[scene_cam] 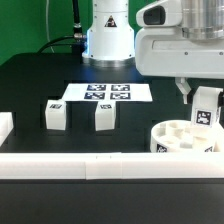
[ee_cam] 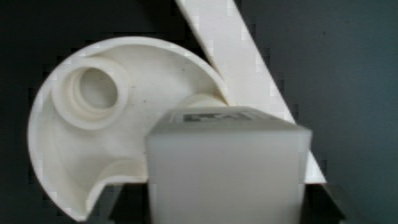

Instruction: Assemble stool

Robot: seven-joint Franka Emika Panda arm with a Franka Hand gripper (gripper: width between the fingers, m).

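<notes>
**Stool kit: short blocky white plastic leg (scene_cam: 206,112) held at the round white ring-shaped seat (scene_cam: 186,140)**

The robot's two-finger gripper (scene_cam: 200,97) pinches the leg, its jaws pressed against two opposite sides. It carries the leg upright over the right side of the seat. Whether the leg's foot already touches the seat cannot be told.

The seat lies flat on the black bench (scene_cam: 30,80), near the front corner on the exterior view's right. It sits just behind the long white border rail (scene_cam: 90,163). Two loose legs (scene_cam: 55,113) (scene_cam: 103,117) stand well apart from it mid-bench, in front of the marker board (scene_cam: 105,93).

In the wrist view the leg (ee_cam: 222,165) fills the foreground. One of the seat's round socket holes (ee_cam: 98,90) sits off to one side of it; another lies partly hidden beneath it.

The step in hand appears to be fitting this leg into a socket. To do it well:
- Line the leg's foot up with the hole just beneath it.
- Keep it plumb and the grip firm.
- Lower it slowly and straight.

The light plastic seat would probably skate if pushed at an angle, and the rail in front of it may help brace it. Whether the joint needs a twist cannot be told from here.

No brand name or readable writing shows. The only markings are black-and-white square tags on the legs, the seat's wall and the marker board, and a triangular warning label on the robot's base.
</notes>
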